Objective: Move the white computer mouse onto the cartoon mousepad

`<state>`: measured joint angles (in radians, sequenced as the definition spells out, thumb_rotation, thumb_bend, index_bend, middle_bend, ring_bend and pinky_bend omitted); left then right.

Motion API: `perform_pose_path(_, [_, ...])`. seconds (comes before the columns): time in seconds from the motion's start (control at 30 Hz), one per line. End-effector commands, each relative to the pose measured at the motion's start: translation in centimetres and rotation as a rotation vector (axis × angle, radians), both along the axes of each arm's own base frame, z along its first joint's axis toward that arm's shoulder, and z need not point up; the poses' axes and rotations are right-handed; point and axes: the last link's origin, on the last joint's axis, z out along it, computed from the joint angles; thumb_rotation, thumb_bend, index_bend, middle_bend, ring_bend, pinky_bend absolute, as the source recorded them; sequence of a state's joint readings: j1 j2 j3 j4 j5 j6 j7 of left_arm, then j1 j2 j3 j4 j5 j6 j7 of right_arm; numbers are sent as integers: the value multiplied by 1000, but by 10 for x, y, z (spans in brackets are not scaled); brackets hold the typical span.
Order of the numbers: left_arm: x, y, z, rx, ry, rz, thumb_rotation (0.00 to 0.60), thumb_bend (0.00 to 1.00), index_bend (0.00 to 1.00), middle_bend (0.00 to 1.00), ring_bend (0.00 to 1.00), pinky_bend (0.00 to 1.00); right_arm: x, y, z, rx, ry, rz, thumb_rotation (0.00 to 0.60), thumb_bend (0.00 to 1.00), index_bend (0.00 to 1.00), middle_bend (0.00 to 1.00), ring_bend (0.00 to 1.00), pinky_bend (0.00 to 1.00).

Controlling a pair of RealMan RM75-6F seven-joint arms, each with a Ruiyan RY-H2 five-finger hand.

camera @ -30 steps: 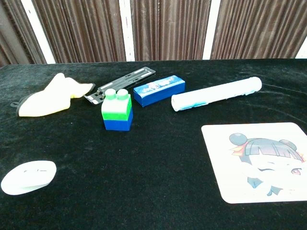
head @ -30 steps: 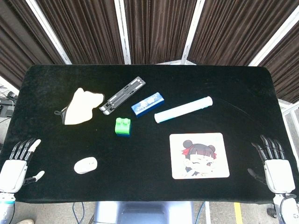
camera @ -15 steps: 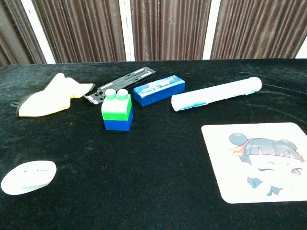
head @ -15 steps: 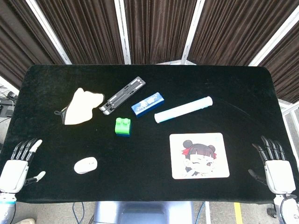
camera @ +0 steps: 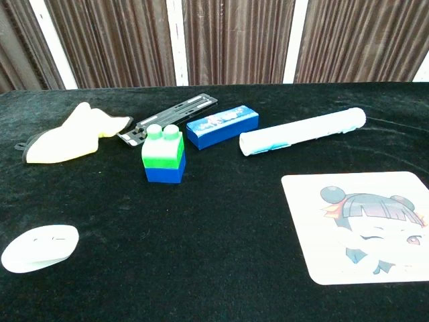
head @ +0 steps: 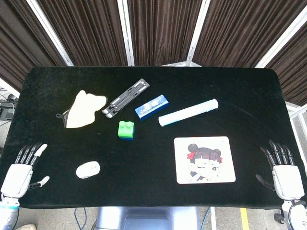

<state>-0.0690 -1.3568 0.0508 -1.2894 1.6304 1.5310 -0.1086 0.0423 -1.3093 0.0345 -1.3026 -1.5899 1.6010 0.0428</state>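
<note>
Task status: not started. The white computer mouse (head: pixel 88 169) lay on the black table (head: pixel 153 91) toward the 7 o'clock corner, untouched, well apart from the cartoon mousepad (head: pixel 205 159), which lay flat near 5 o'clock with nothing on it. The full sequence remained: reach, grasp, lift, carry toward 3 o'clock, and set down on the pad.

Hand state: the left hand (head: pixel 20 173) sat at the 8 o'clock table edge, fingers apart and extended, holding nothing, near the mouse but not touching it. The right hand (head: pixel 284 173) sat at the 4 o'clock edge, fingers likewise apart and empty. Neither hand showed in the chest view.

Judgement: the left hand was the nearer to the mouse and was the likely one for the pick.

Change against the frame 1.0 s earlier: both hands had drawn slightly lower toward the 6 o'clock edge. The mouse, the mousepad, the green-and-blue toy brick (head: pixel 126 130) and the white tube (head: pixel 188 112) had not moved.
</note>
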Motion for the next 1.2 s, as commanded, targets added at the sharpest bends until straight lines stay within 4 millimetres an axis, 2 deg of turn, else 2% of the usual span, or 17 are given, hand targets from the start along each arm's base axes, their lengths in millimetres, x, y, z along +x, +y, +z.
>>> perform_pose_path(0.03, [0,0,-1,-6,4,-1,600,162,7,0,0,0,1,0,1,-7,-9,-1,600,97,0,0,0,0])
perform_pose_path(0.3, [2,0,-2,-10,5,4,600,169,40,0,0,0,2,-1,1,-1,-12,-3,600,98,0,0,0,0])
perform_pose_path(0.53, [14,1,-8,-31,-5,16,600,177,201,0,0,0,2,-1,3,-4,-17,0,600,97,0,0,0,0])
perform_pose_path(0.83, [35,7,-22,-74,-9,70,600,175,352,0,0,0,3,0,2,1,-25,0,600,98,0,0,0,0])
perform_pose_path(1.0, [47,16,-37,-99,22,108,600,175,338,0,0,0,4,1,1,9,-27,1,600,97,0,0,0,0])
perform_pose_path(1.2, [54,21,-55,-138,71,160,600,176,268,0,0,0,4,1,1,16,-29,3,600,98,0,0,0,0])
